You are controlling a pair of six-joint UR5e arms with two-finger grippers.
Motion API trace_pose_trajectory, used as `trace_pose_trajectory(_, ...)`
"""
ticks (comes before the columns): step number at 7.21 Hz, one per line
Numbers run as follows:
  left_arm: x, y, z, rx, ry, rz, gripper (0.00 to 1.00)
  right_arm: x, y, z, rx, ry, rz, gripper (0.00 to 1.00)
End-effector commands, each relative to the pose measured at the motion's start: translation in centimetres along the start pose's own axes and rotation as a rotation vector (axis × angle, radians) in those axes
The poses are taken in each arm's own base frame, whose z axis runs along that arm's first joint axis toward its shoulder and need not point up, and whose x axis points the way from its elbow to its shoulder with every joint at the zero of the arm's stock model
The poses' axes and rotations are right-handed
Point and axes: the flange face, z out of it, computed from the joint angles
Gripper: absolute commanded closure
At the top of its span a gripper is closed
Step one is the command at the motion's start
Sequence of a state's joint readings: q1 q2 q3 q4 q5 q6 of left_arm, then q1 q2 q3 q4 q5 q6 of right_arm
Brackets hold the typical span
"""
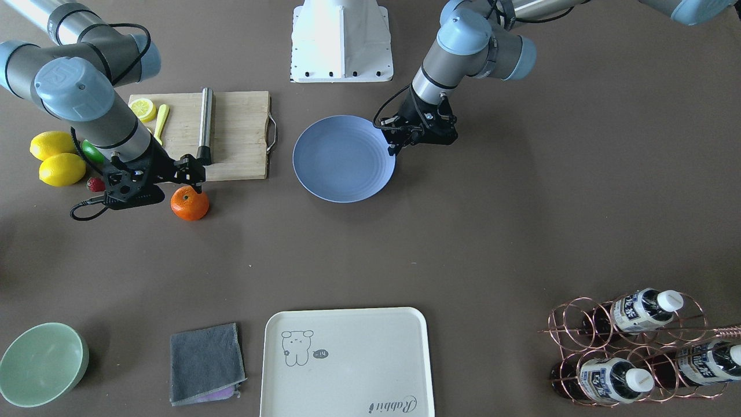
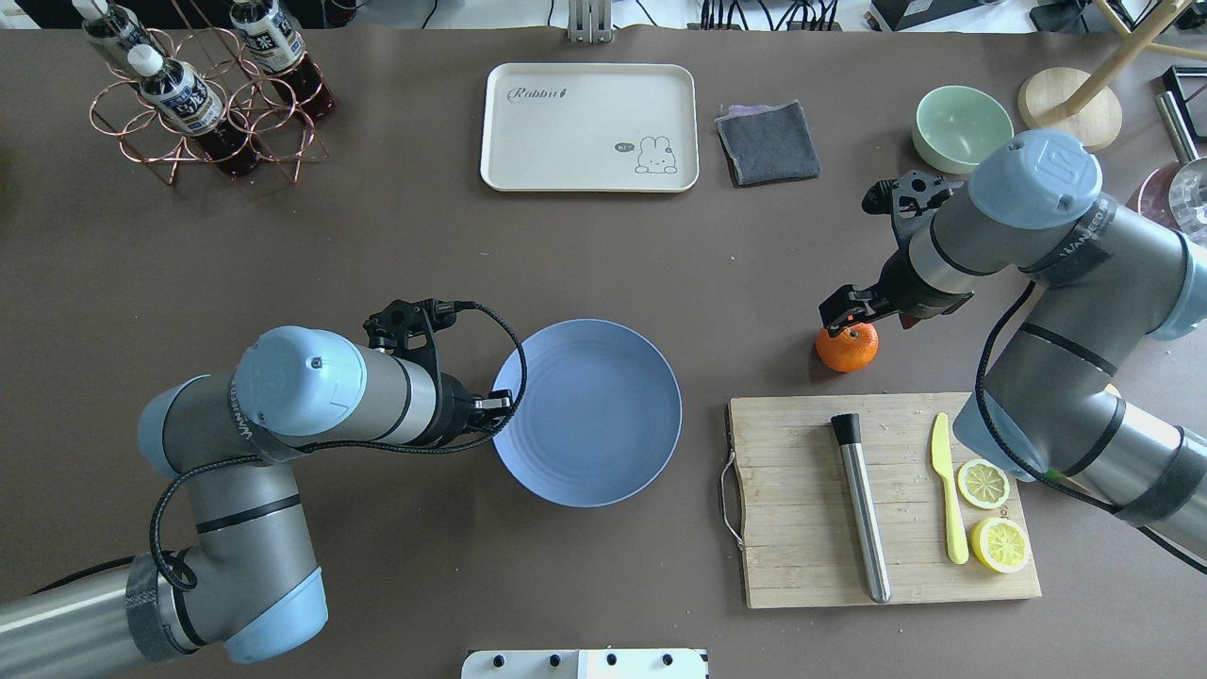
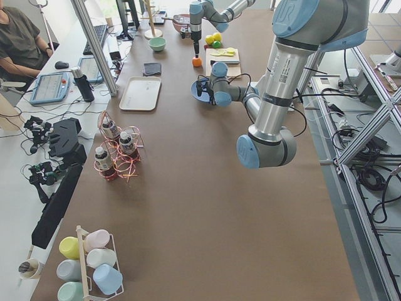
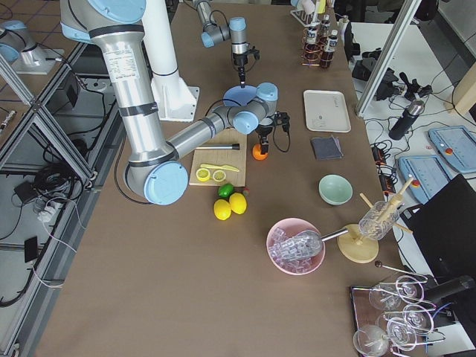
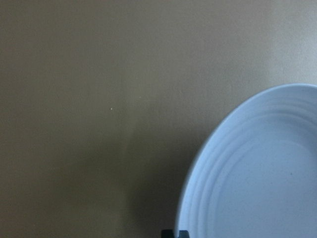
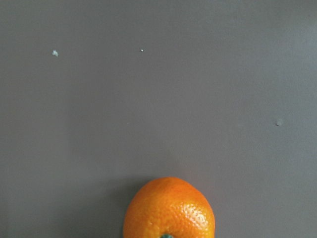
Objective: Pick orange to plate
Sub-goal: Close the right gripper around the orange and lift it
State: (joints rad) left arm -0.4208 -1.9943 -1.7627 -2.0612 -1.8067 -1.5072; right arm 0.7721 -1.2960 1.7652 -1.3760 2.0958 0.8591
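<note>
Front view, orange (image 1: 190, 203): we log it on bare table in the left half of the frame, just below the cutting board (image 1: 237, 133) and well apart from the plate (image 1: 324, 174) at centre.
Front view, right claw (image 1: 194, 174): just above the orange, holding nothing.
Overhead view, right claw: right of centre, over the orange, jaws apparently spread.
Overhead view, left claw (image 2: 497, 407): at the plate's left rim.
Side views: right claw open above the orange in the right one; left claw too small for us to judge.
Left wrist view: plate at lower right. Dark tips (image 5: 169, 233) sit together at the bottom edge, so we judge this claw closed on the plate's rim.
Right wrist view: orange at bottom centre, no fingers across it.
Step in hand: approach for the grasp, fruit not yet lifted.
Next move: we expect lowering astride the fruit, closing gently since it may roll, then carrying it to the plate.
</note>
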Motion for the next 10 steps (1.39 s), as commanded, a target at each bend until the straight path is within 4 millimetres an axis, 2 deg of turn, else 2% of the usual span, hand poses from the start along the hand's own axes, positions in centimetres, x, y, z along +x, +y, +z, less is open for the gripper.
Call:
trace_pose_trajectory(1, -0.2, 0.1, 0.1, 0.001, -0.005, -0.001, 1.0, -0.7, -0.1, 0.9, -0.01, 0.005, 0.0, 0.0)
trace_pose_trajectory(2, -0.2, 0.1, 0.1, 0.001, -0.005, -0.001, 1.0, -1.7, 0.2, 1.2, -0.015, -0.002, 0.007, 0.01)
trace_pose_trajectory(4, -0.3, 0.1, 0.2, 0.001, -0.007, 0.0, 1.0, -1.9, -0.1, 2.6, -0.015, 0.024, 0.001, 0.01)
trace_pose_trajectory(8, -0.5, 0.1, 0.3, -0.001, -0.01, -0.002, 1.0, -1.0, 0.0, 3.8, -0.033, 0.044, 0.003, 0.02)
trace_pose_trajectory(10, -0.5, 0.1, 0.3, -0.001, -0.011, -0.002, 0.9, -1.1, -0.1, 3.9, -0.034, 0.044, 0.003, 0.06)
